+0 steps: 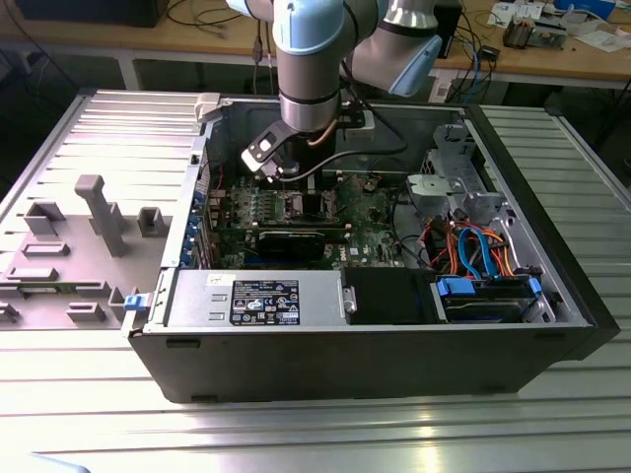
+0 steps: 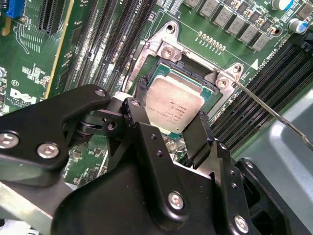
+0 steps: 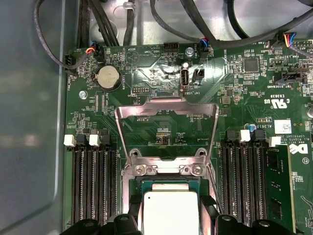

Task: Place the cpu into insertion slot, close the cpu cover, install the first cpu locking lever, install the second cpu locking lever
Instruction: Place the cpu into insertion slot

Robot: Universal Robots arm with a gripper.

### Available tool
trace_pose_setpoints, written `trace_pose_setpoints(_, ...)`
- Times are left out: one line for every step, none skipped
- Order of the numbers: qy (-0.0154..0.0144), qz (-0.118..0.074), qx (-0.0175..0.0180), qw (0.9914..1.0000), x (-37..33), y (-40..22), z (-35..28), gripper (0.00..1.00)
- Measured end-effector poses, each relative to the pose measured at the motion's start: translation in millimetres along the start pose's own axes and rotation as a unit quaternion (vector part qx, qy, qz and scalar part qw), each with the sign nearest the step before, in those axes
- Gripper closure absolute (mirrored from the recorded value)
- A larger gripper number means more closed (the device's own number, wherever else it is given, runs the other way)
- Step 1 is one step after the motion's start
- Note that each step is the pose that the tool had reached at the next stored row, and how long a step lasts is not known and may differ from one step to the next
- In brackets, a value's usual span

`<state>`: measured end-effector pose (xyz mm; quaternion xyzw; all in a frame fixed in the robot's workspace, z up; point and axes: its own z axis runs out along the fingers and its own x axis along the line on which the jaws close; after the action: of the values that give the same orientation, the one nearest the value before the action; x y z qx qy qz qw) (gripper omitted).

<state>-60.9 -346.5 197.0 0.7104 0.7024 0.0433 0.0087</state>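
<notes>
The cpu (image 2: 173,105), a small square chip with a dull silver top, lies level within the metal rim of the insertion slot (image 2: 168,51) on the green motherboard. My gripper (image 2: 171,106) reaches down over it, one black finger (image 2: 141,88) on each of two opposite edges, shut on the chip. In the first wrist view the cpu (image 3: 168,210) shows between the fingertips (image 3: 208,203). The cpu cover (image 3: 166,107) stands swung up and open behind the slot. A thin locking lever (image 2: 274,115) sticks out sideways, unlatched. In the exterior view the arm (image 1: 306,99) hangs over the open computer case.
Long black memory slots (image 3: 93,181) flank the socket on both sides. A coin battery (image 3: 108,77) and cables (image 3: 122,19) lie beyond the cover. The case holds a black graphics card (image 1: 296,239), power supply (image 1: 256,299) and drive cage (image 1: 463,187). A grey fixture (image 1: 89,227) stands outside.
</notes>
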Motion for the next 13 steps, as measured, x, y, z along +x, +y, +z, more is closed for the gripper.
trace_pose_setpoints(0.0000,0.000,0.0000,1.00000,0.0,0.0,0.1,0.45)
trace_pose_setpoints(0.0002,0.000,-0.0002,1.00000,0.1,0.0,0.3,0.45)
trace_pose_setpoints(0.0003,0.000,-0.0002,1.00000,0.1,0.0,0.3,0.45)
trace_pose_setpoints(0.0003,0.000,-0.0002,1.00000,0.1,0.0,0.4,0.45)
trace_pose_setpoints(0.0003,0.000,-0.0001,1.00000,0.1,0.0,0.3,0.45)
trace_pose_setpoints(0.0003,0.000,-0.0002,1.00000,0.1,0.0,0.4,0.45)
trace_pose_setpoints(0.0003,0.000,-0.0002,1.00000,0.1,0.0,0.4,0.45)
trace_pose_setpoints(0.0003,0.000,-0.0001,1.00000,0.1,0.0,0.4,0.45)
trace_pose_setpoints(0.0003,0.000,-0.0002,1.00000,0.1,0.0,0.5,0.45)
trace_pose_setpoints(0.0003,0.000,-0.0002,1.00000,0.1,0.0,0.5,0.45)
trace_pose_setpoints(0.0003,0.000,-0.0002,1.00000,0.1,0.0,0.5,0.45)
trace_pose_setpoints(0.0003,0.000,-0.0002,1.00000,0.1,0.0,0.6,0.45)
trace_pose_setpoints(0.0003,0.000,-0.0001,1.00000,0.1,0.0,0.6,0.45)
